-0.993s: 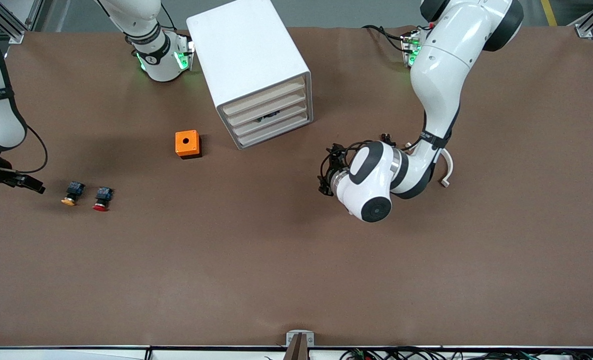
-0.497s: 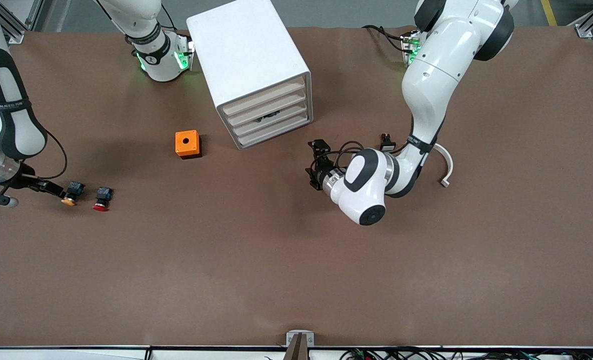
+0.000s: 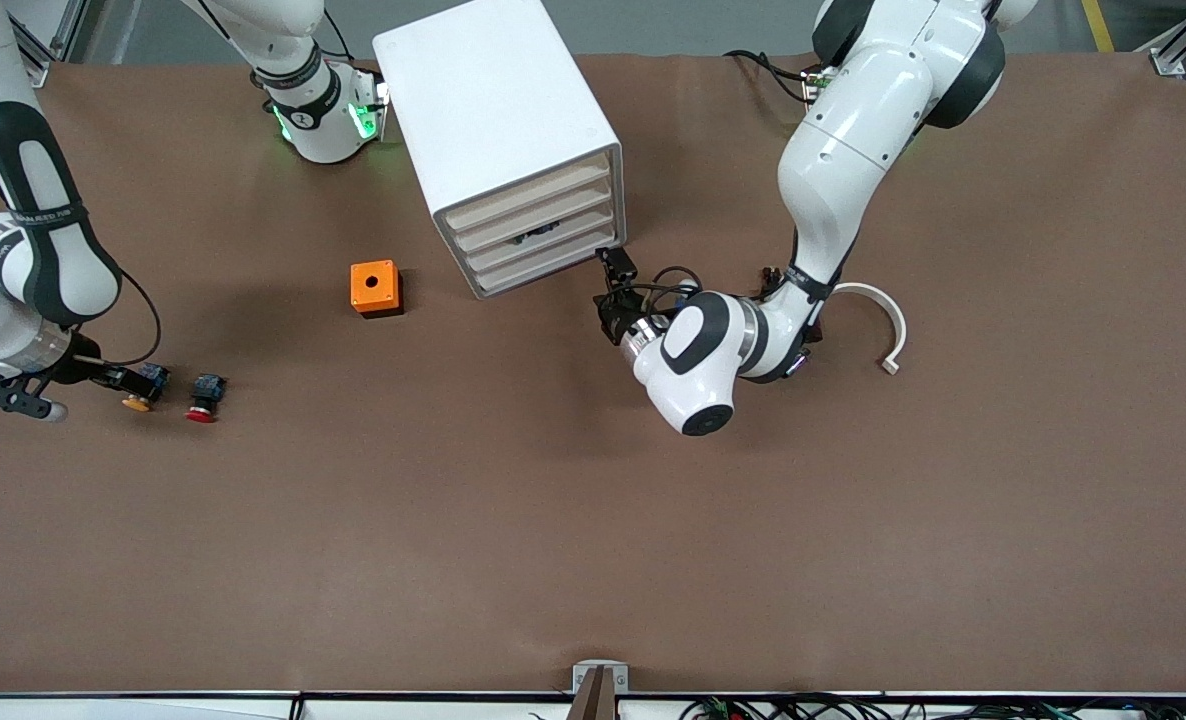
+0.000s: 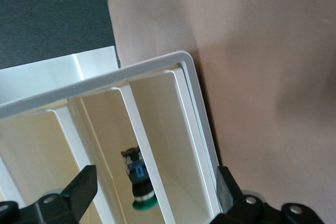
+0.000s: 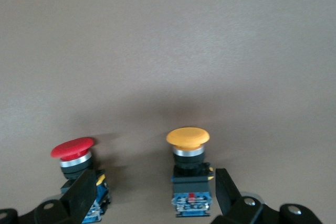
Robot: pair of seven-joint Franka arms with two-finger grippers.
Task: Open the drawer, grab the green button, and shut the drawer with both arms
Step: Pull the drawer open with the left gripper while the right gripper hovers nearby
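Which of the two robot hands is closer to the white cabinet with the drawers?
The left. The left gripper is right at the cabinet's lower drawer fronts, fingers open. The right gripper is at the yellow button, toward the right arm's end of the table.

The boxy plastic cabinet (image 3: 498, 130) is white; the small push button (image 4: 137, 178) has a green cap and a black-and-blue body.

button (image 4: 138, 178) in drawer (image 3: 543, 237), inside cabinet (image 3: 493, 120)
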